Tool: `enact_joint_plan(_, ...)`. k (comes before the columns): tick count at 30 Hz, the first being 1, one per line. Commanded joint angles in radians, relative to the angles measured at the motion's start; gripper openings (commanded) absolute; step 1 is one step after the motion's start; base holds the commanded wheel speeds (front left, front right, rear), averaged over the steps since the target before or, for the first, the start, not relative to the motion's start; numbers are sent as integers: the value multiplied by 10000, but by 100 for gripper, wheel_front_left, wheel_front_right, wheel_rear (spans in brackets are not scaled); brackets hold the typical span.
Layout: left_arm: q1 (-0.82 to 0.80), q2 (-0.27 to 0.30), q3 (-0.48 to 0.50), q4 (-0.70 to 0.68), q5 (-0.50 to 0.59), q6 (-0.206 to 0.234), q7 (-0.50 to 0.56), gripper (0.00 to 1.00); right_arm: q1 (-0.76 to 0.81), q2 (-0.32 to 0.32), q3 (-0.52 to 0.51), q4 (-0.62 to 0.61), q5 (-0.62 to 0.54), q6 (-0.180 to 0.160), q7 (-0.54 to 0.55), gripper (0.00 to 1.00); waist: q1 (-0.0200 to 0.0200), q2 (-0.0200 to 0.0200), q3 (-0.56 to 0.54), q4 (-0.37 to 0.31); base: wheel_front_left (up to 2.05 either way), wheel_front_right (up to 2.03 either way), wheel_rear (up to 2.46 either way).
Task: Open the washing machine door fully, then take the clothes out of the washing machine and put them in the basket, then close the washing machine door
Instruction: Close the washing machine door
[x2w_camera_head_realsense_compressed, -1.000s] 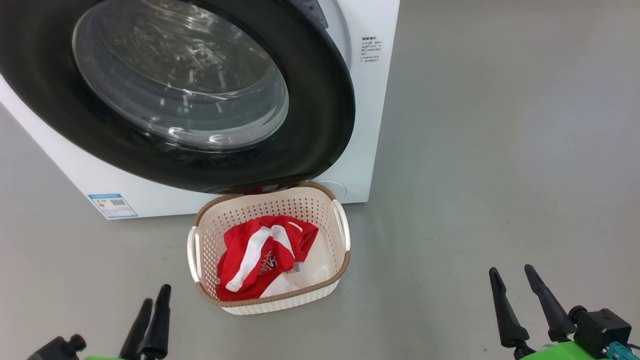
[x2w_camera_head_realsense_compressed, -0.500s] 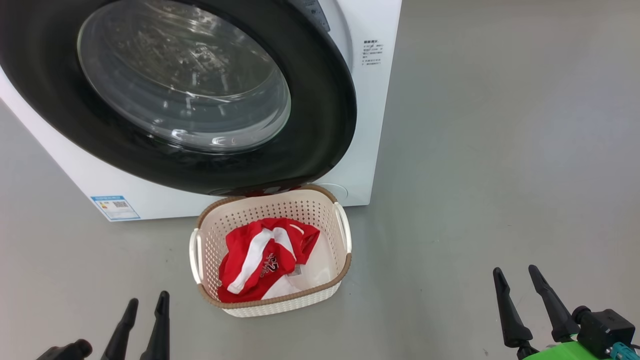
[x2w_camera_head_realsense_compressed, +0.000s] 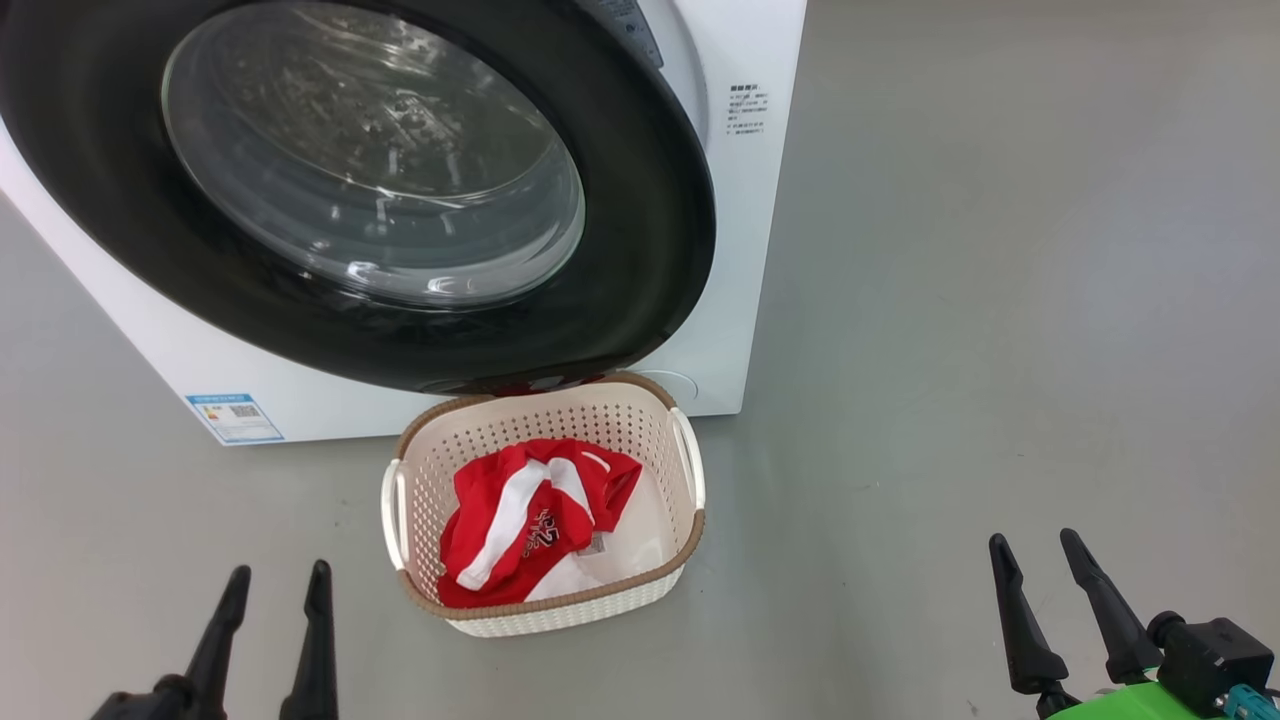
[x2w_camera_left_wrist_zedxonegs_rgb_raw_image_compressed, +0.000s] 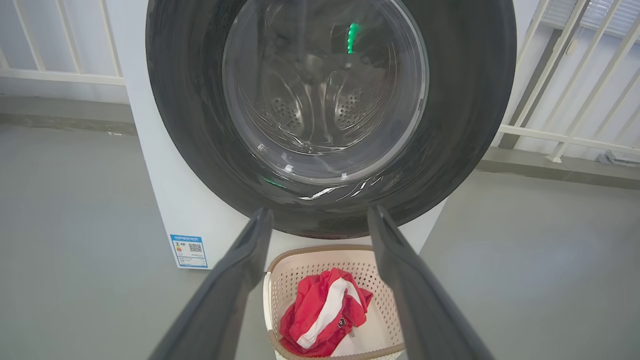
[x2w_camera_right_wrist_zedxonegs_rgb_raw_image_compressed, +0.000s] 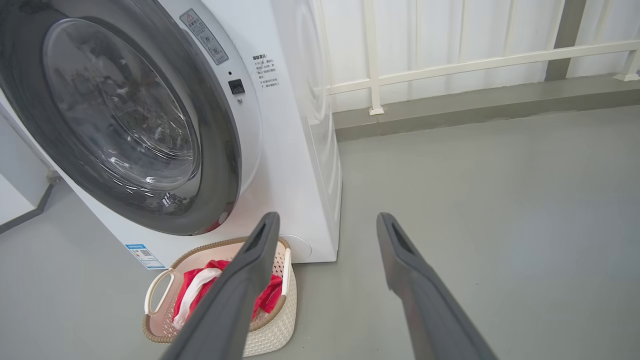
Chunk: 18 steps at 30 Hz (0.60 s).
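The washing machine (x2w_camera_head_realsense_compressed: 745, 250) stands white and boxy ahead, and the washing machine door (x2w_camera_head_realsense_compressed: 360, 190) stands ajar off its front, with bare steel drum behind the glass (x2w_camera_left_wrist_zedxonegs_rgb_raw_image_compressed: 325, 100). On the floor just before it sits the basket (x2w_camera_head_realsense_compressed: 690, 470), holding the red-and-white clothes (x2w_camera_head_realsense_compressed: 530, 520). My left gripper (x2w_camera_head_realsense_compressed: 280, 568) hangs open to the basket's near left, nothing between its fingers. My right gripper (x2w_camera_head_realsense_compressed: 1033, 538) stands open well to the right over bare floor. The left wrist view looks over the basket (x2w_camera_left_wrist_zedxonegs_rgb_raw_image_compressed: 320, 260) at the door. In the right wrist view the basket (x2w_camera_right_wrist_zedxonegs_rgb_raw_image_compressed: 160, 285) lies at lower left.
Grey floor (x2w_camera_head_realsense_compressed: 1000, 300) stretches wide to the right of the machine. A white railing (x2w_camera_right_wrist_zedxonegs_rgb_raw_image_compressed: 450, 65) and a low kerb run behind it. A small blue sticker (x2w_camera_head_realsense_compressed: 233, 417) marks the machine's lower left corner.
My left gripper has drifted left and turned, so its two fingers now show apart. The head camera has shifted slightly. The right gripper, basket and door have kept their places.
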Motion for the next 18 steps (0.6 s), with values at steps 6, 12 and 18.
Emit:
enact_joint_plan(6, 49, -101, 372, -270, 344, -56, -122, 100, -42, -186, 182, -282, -71, 73, -65, 100, -1, 0, 7, -3, 0, 0, 0)
enact_joint_plan(12, 56, -171, 384, -280, 311, -56, -122, 100, -53, -195, 194, -261, -73, 73, -65, 100, -1, 0, -14, -10, 0, 0, 0)
enact_joint_plan(18, 82, -213, 293, -307, 251, -56, -122, 100, -41, -183, 302, -254, 4, 73, -65, 65, -1, 0, -95, 85, 0, 0, 0)
